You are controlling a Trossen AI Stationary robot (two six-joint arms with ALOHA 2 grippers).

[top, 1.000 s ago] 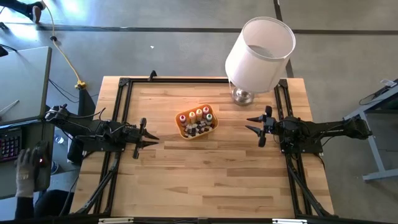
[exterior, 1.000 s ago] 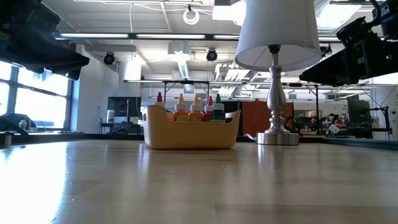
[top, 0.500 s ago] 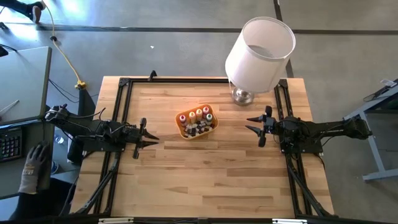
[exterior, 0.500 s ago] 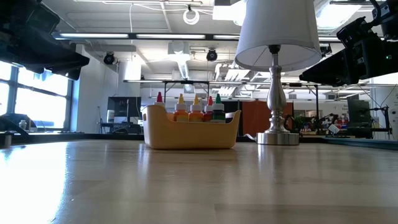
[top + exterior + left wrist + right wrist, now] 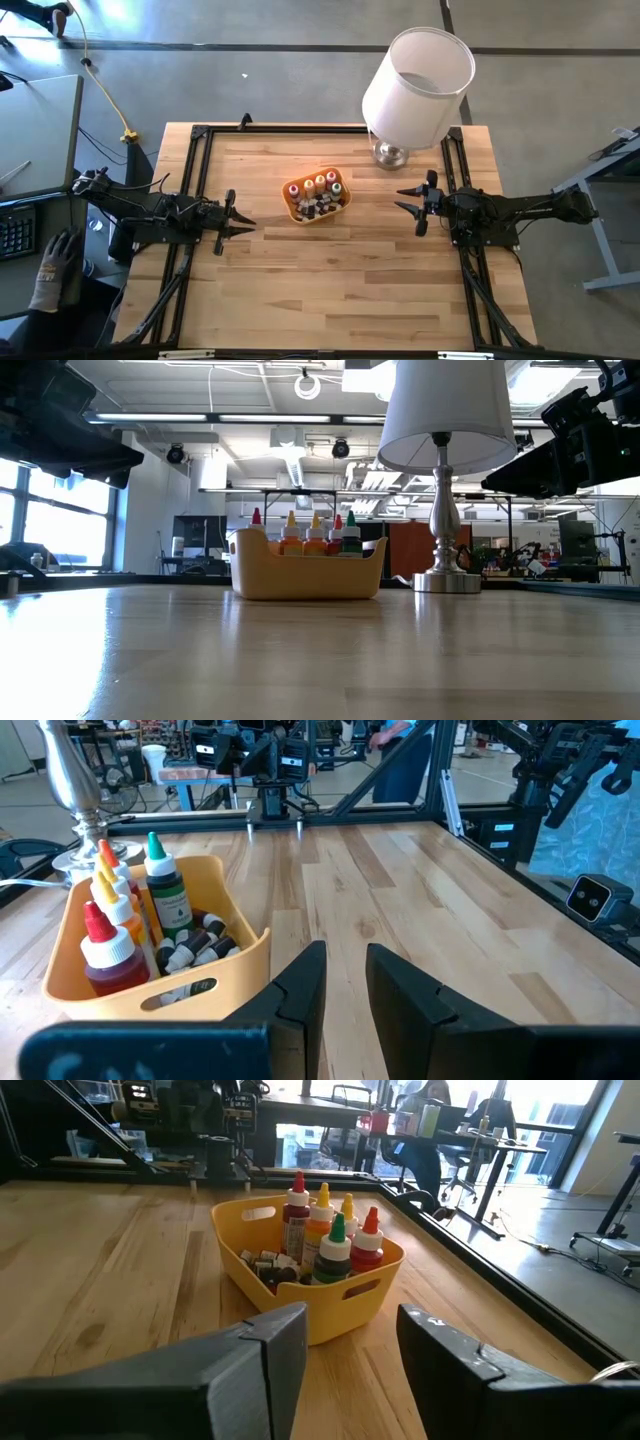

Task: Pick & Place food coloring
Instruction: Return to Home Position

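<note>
Food coloring (image 5: 330,1245): 5 bottles (image 5: 337,1248), vials (image 5: 265,1263), 1 bin (image 5: 330,1308) btwn L gripper (image 5: 235,221), R gripper (image 5: 415,203).

A wooden table (image 5: 330,290) bearing a white-shaded lamp (image 5: 418,75) is surrounded by grey floor (image 5: 260,80), with bright windows (image 5: 60,525) seen beyond

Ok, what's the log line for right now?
left gripper: mostly closed, empty, left side | right gripper: open, empty, right side | food coloring bottles: in yellow bin, mid-table

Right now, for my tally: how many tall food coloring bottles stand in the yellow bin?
5, along one side of the yellow bin: red bottle, second red bottle, orange bottle, yellow bottle, green bottle. Small vials lie beside them; others may be hidden.
</note>
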